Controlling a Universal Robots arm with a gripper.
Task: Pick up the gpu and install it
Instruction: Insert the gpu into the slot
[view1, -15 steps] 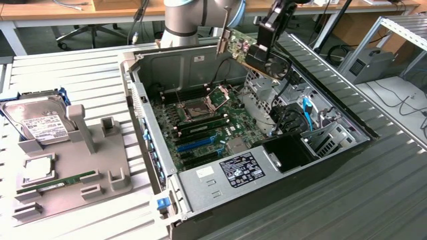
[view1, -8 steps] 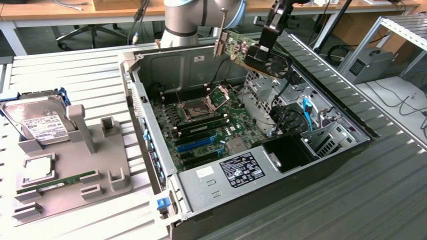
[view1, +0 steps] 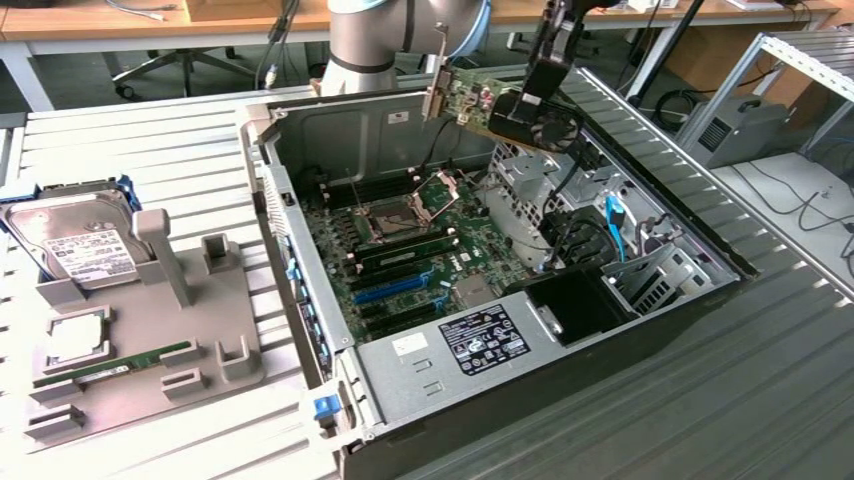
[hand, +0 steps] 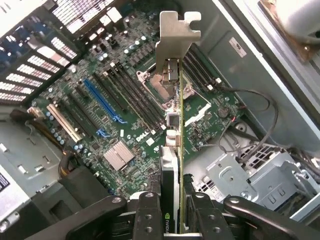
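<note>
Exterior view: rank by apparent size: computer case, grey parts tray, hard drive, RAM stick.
Largest first:
Open grey metal computer case
Grey plastic parts tray
Silver hard drive with white label
Narrow green RAM stick

I count one robot arm with one gripper. I see one gpu. There is one open computer case, and it has one big green board. On the desk I count one grey holder, one hard drive, one thin green memory stick and one shiny square chip.
</note>
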